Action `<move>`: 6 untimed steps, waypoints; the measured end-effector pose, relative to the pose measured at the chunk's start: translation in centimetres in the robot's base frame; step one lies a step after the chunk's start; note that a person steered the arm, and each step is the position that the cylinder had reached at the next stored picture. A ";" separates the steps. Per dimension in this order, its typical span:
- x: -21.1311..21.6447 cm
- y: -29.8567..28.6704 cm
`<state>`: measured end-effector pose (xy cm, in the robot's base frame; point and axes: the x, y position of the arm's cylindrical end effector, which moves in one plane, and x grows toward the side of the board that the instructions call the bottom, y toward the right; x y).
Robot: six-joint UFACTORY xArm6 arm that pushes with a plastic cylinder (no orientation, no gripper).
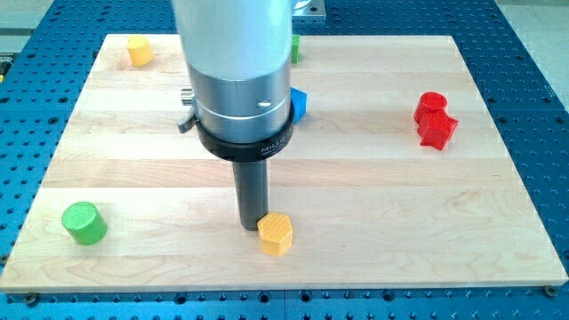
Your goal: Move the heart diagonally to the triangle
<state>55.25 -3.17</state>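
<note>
My tip (250, 227) rests on the tabletop (373, 204) at the yellow hexagon (276, 234), touching or nearly touching its nine-o'clock side near the bottom centre; the rod carries no fingers, so there is nothing to spread or pinch. The push looks not yet begun. A blue block (298, 104), possibly the triangle, peeks out at twelve o'clock, and my tip likely needs to get to the other yellow block, at the top left, first.

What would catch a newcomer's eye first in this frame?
The big grey arm fills the view's top centre, its dark rod reaching down to the wooden board. My tip sits right against the left side of a yellow block near the bottom centre. Two red blocks huddle at the right, a green cylinder at the bottom left.
</note>
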 end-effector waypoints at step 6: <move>-24.1 -27.2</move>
<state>31.16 -30.35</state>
